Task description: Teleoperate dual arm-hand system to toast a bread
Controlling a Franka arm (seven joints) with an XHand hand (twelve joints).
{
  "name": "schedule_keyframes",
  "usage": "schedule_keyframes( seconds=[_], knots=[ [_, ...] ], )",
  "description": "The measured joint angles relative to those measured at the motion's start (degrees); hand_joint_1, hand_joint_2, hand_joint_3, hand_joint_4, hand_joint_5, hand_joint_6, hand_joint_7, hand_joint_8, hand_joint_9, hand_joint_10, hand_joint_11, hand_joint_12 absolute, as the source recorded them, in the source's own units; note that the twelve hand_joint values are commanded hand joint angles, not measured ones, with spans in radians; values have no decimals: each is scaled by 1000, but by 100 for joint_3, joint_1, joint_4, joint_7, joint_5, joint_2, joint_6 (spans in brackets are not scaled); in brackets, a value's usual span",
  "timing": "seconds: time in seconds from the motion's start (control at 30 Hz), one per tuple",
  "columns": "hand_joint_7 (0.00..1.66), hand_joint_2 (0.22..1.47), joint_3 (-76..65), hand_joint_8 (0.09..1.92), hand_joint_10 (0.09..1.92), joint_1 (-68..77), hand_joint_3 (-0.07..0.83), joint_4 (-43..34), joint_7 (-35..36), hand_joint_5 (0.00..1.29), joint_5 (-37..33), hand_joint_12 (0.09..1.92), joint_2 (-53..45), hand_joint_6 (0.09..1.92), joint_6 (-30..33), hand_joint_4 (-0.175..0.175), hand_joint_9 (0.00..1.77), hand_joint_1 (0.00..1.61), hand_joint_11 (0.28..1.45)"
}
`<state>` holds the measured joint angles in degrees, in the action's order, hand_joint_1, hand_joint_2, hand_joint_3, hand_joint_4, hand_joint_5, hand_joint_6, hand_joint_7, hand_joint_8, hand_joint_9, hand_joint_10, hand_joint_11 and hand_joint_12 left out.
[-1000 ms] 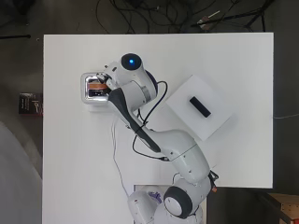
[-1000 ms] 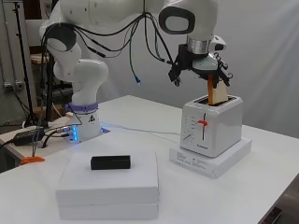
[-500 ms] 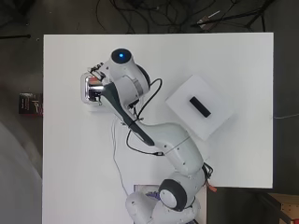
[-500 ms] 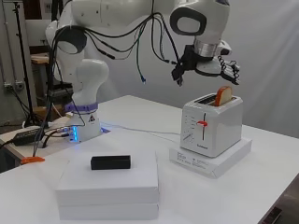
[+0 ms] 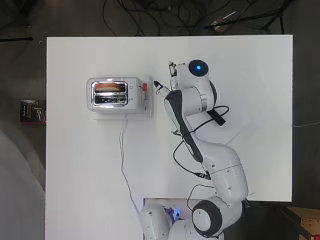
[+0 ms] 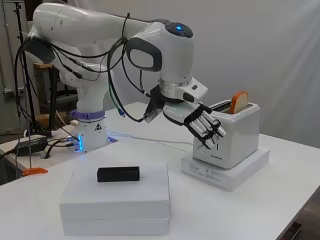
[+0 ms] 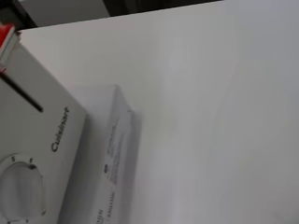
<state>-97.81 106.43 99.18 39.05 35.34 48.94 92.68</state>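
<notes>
A white toaster (image 6: 231,136) stands on a flat white box (image 6: 225,171) in the side view. A bread slice (image 6: 239,101) sits in its far slot, its top sticking out. Seen from overhead, the bread (image 5: 110,86) lies in the toaster (image 5: 120,102)'s upper slot, and the red lever (image 5: 145,87) is at the toaster's right end. My hand (image 6: 201,123) hangs in front of the lever end, fingers straight and pointing down, holding nothing. The overhead view shows the hand (image 5: 160,87) just right of the lever, apart from it. The wrist view shows the toaster's dial (image 7: 18,186) and red lever (image 7: 6,35).
A stack of white boxes (image 6: 117,202) with a black block (image 6: 118,174) on top sits at the table's near side. The toaster's cord (image 5: 123,160) runs back towards the arm's base. Bare table lies beyond the toaster and to its right.
One second ago the hand held the bread over the toaster. It let the slice go in the slot, then swung away and down to the lever end.
</notes>
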Motion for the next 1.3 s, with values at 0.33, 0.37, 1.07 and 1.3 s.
schedule_keyframes(
  seconds=[0.33, 0.37, 1.07, 1.3],
  knots=[
    [1337, 1122, -450, 1920, 1920, 414, 2, 375, 172, 391, 200, 1918, 227, 87, 402, -160, 1565, 0, 1104],
    [1353, 1125, -508, 1920, 1920, 439, 2, 378, 194, 407, 203, 1920, 247, 87, 407, -158, 1579, 0, 1131],
    [1510, 1162, -599, 1920, 1920, 797, 3, 296, 608, 381, 66, 1861, 514, 87, 502, -147, 1744, 119, 1416],
    [1262, 1162, -1206, 1920, 1920, 1214, -1, -24, 262, 439, -101, 1893, 779, 87, 484, -124, 1626, 126, 1283]
  ],
)
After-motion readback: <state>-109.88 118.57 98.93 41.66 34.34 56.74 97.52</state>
